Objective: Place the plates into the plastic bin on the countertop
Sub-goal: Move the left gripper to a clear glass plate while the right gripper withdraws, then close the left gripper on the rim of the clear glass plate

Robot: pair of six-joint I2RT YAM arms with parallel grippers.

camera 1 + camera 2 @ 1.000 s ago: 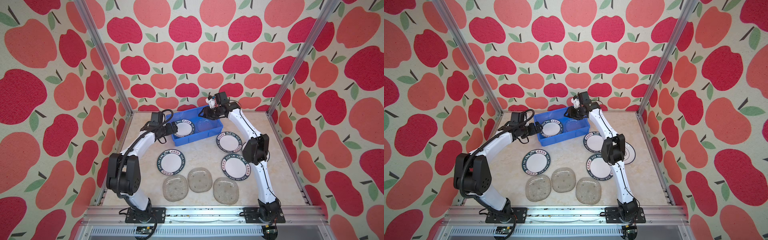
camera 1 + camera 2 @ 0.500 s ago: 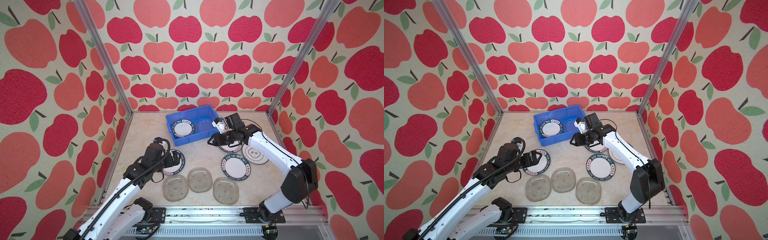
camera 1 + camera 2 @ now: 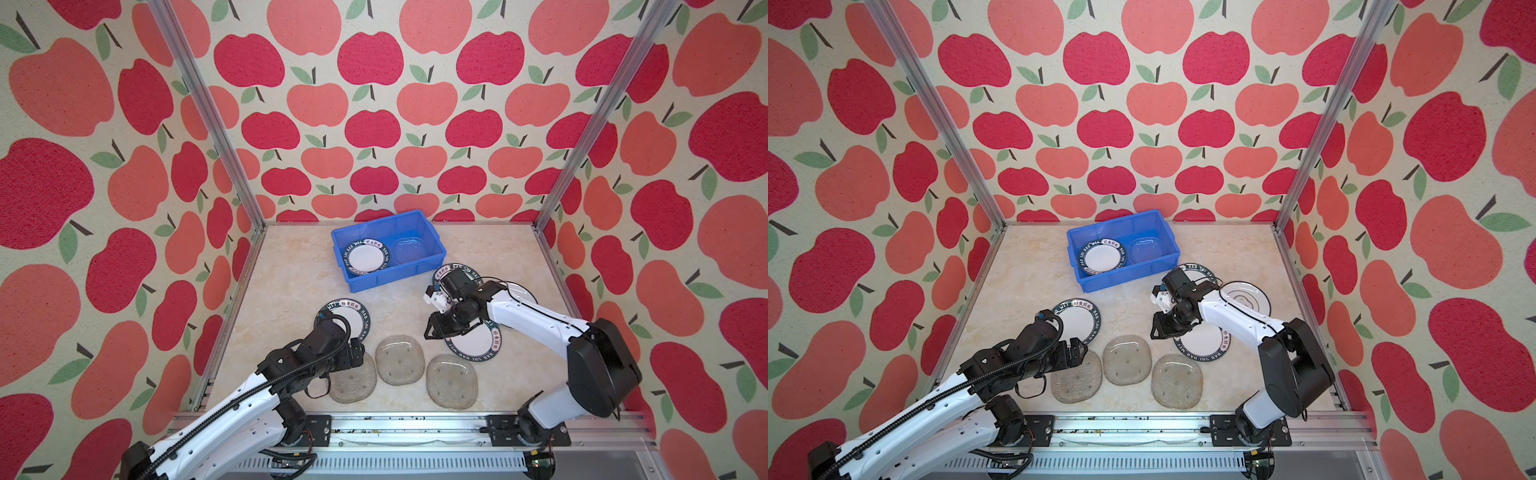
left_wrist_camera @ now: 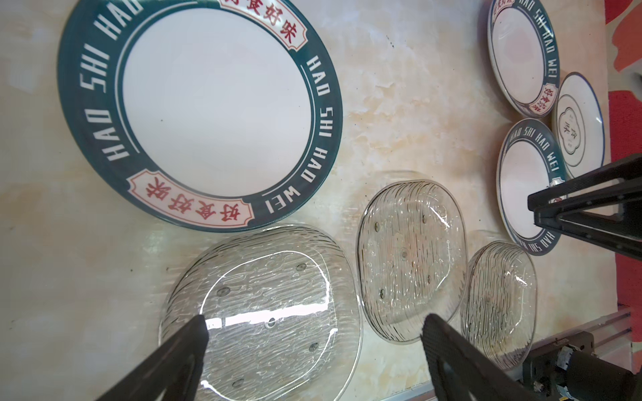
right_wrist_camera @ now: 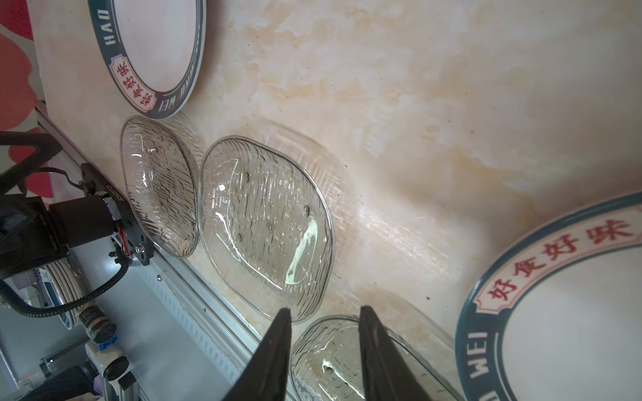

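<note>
The blue plastic bin (image 3: 388, 276) stands at the back of the countertop (image 3: 291, 286) and holds a green-rimmed plate (image 3: 365, 258) and a clear glass plate (image 3: 409, 249). Three glass plates lie in a front row: left (image 3: 353, 380), middle (image 3: 400, 359), right (image 3: 452, 380). My left gripper (image 3: 357, 353) (image 4: 314, 326) hangs wide open just over the left glass plate (image 4: 264, 312), beside a green-rimmed plate (image 4: 215, 114). My right gripper (image 3: 428, 330) (image 5: 324, 312) is open a narrow gap and empty, above the right glass plate (image 5: 347, 357) and next to another green-rimmed plate (image 3: 473, 343).
A further green-rimmed plate (image 3: 453, 272) and a white emblem plate (image 3: 1246, 297) lie at the right, partly under the right arm. Apple-patterned walls enclose three sides. An aluminium rail (image 3: 415, 428) runs along the front edge, close to the glass plates.
Both arms have drawn back from the bin toward the front. The left gripper now hovers over the left glass plate; the right gripper has come forward and its jaws have narrowed.
</note>
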